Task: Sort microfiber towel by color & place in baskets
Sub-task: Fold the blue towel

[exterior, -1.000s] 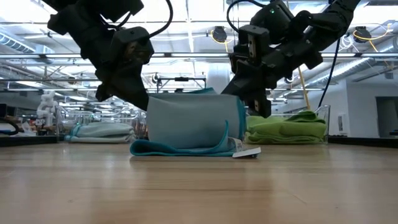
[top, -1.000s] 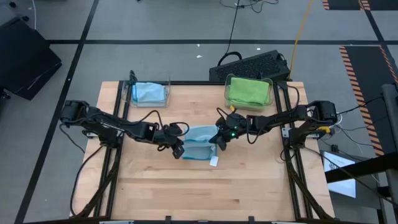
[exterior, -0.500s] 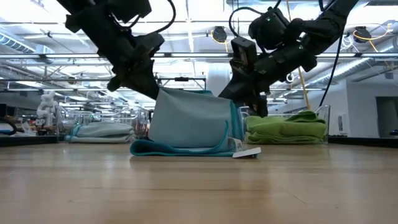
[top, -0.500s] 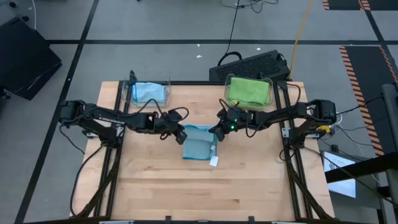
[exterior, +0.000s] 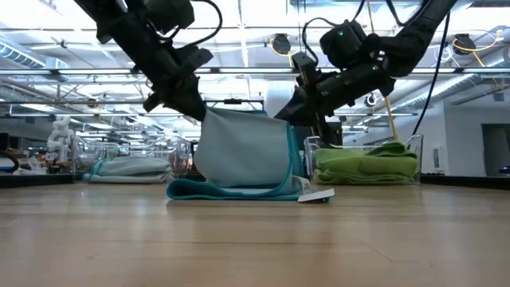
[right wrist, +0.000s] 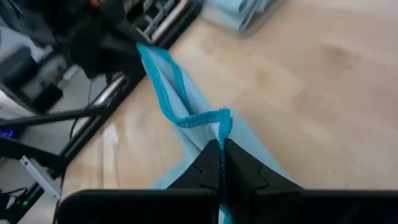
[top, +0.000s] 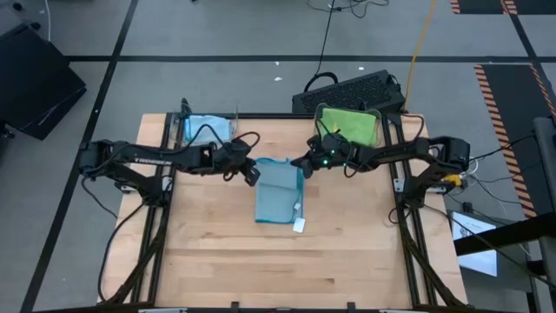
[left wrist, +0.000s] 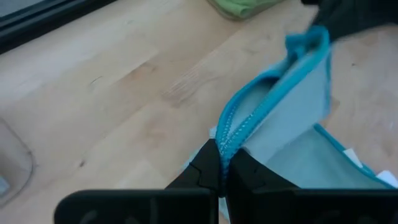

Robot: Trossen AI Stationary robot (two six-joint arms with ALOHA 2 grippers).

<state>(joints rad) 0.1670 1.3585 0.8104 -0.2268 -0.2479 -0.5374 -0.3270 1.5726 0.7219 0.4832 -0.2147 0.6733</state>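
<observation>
Two grippers hold one blue towel (top: 279, 193) between them at mid-table: on your left, past the clear basket (top: 209, 131) at the far-left corner with a folded blue towel (top: 205, 129) in it, the left gripper (top: 253, 171) is pinched tight on the towel's upper left corner. The towel hangs from that raised edge with its lower part and white tag (top: 299, 225) lying on the wooden table (top: 217, 261). On your right, the right gripper (top: 303, 165) is clamped on the upper right corner, just in front of the second basket (top: 347, 127) at the far edge, which holds a green towel (top: 346, 124).
</observation>
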